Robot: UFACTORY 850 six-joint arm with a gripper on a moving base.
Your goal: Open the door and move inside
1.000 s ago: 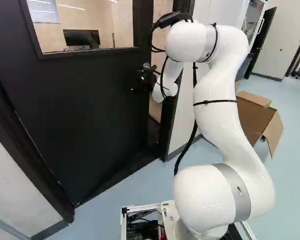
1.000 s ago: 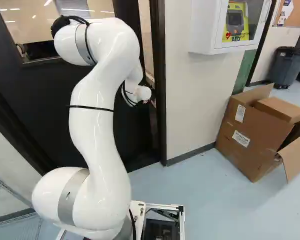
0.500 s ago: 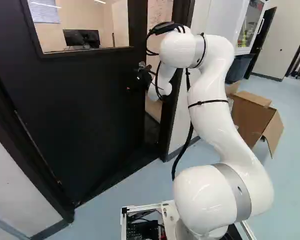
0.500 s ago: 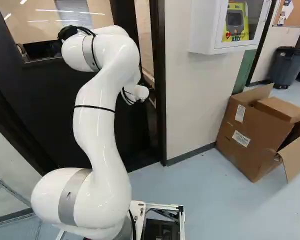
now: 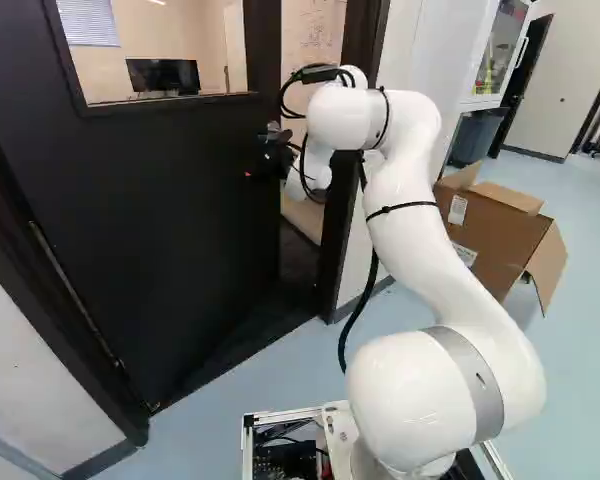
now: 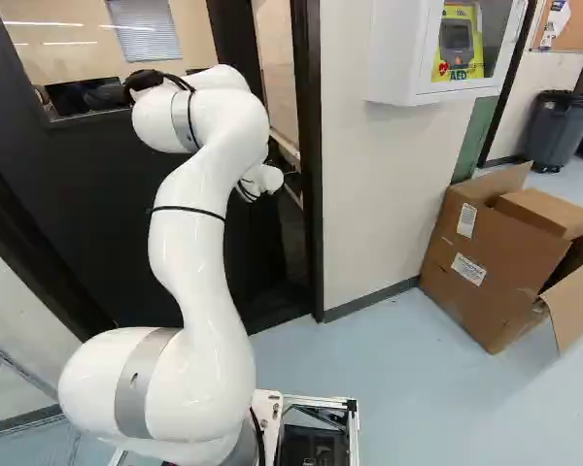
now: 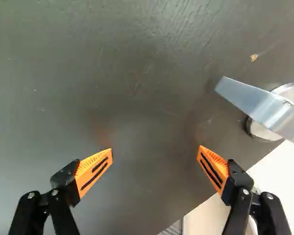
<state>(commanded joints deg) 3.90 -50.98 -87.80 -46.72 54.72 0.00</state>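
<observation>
The gripper (image 5: 268, 160) is at the black door (image 5: 150, 230), near its free edge, in the left base view. The door stands ajar, swung away from the base, with a gap (image 5: 301, 255) between it and the black frame (image 5: 353, 180). In the wrist view the gripper (image 7: 155, 149) has its orange-padded fingers wide apart, nothing between them, facing the door's dark surface (image 7: 137, 88). The metal lever handle (image 7: 259, 104) lies ahead of and beside one finger, ungripped. Whether the fingertips touch the door I cannot tell. The arm hides the gripper in the right base view.
Right of the doorway is a pale wall (image 6: 369, 204) carrying a white cabinet (image 6: 394, 53). Cardboard boxes (image 6: 486, 257) stand on the floor by that wall, with a dark bin (image 6: 556, 131) farther back. A monitor (image 5: 164, 76) shows through the door's window.
The door has swung farther inward and its gap has widened. My arm has reached forward, its gripper moving with the door, leftward in the left base view. The base has not moved.
</observation>
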